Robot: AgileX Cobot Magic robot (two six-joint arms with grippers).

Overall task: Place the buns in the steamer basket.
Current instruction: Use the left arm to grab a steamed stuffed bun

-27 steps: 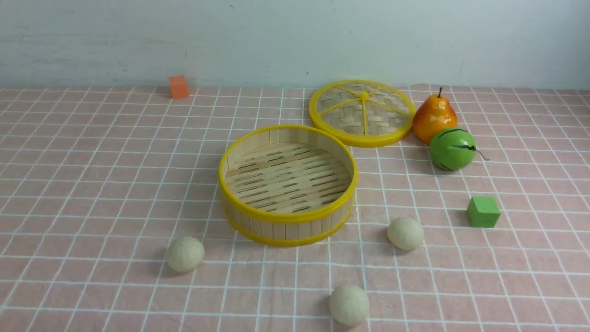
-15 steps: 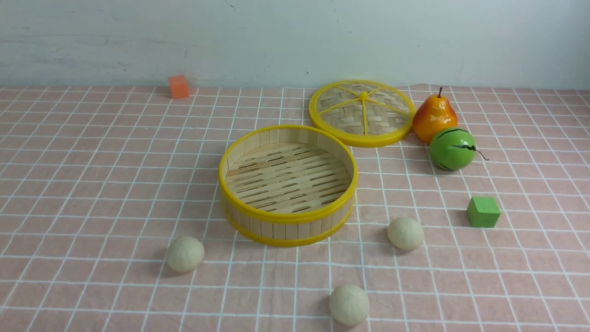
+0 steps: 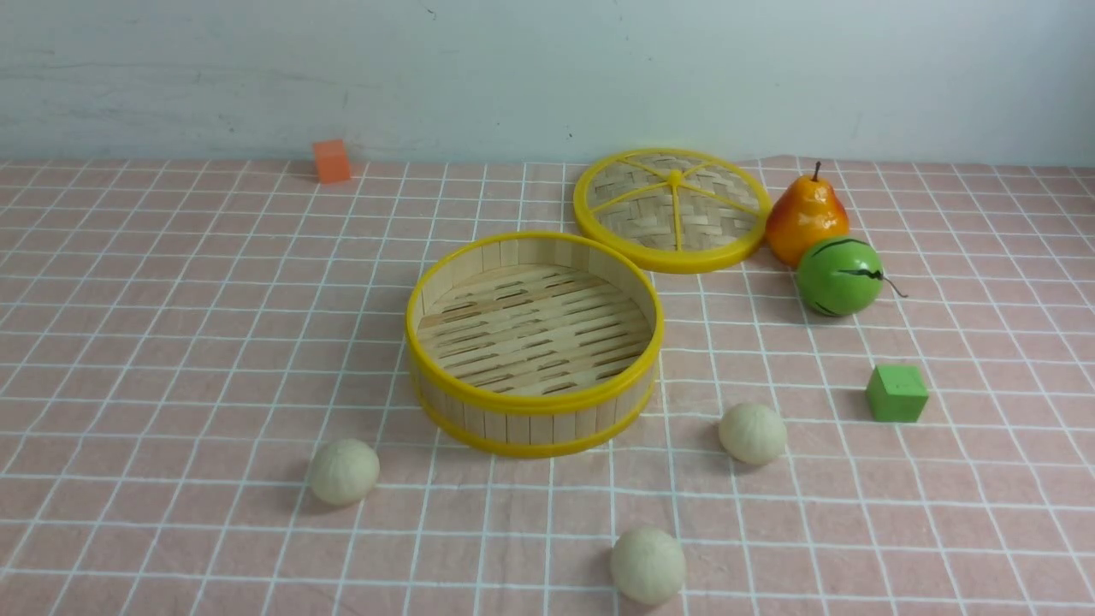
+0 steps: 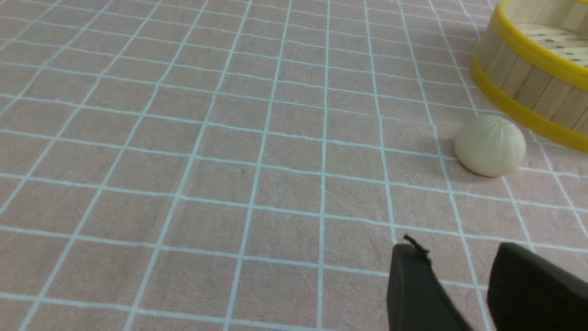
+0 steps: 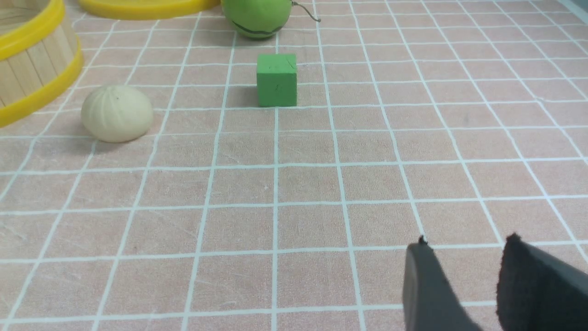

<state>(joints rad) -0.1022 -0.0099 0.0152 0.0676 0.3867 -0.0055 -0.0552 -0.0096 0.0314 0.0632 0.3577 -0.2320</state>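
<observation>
On the table (image 3: pixel 197 359), the steamer basket (image 3: pixel 535 428) is seen at the centre of the front view, with nothing inside; its raised wall could be clipped if a bun were carried in too low, and the basket shoved into the lid (image 3: pixel 676 214) at upper centre-right. The left end effector (image 4: pixel 452 259) and the right end effector (image 5: pixel 464 248) are seen parted, with nothing gripped; too narrow a gap or an off-centre approach could push a bun away. Three round buns are left outside the basket: the lower-centre bun (image 3: pixel 648 565), the lower-left bun (image 3: pixel 344 472) and the lower-right bun (image 3: pixel 753 434). Any of them might be rolled by a glancing touch. If both arms were sent to the lower-centre bun together, a collision could be caused.
</observation>
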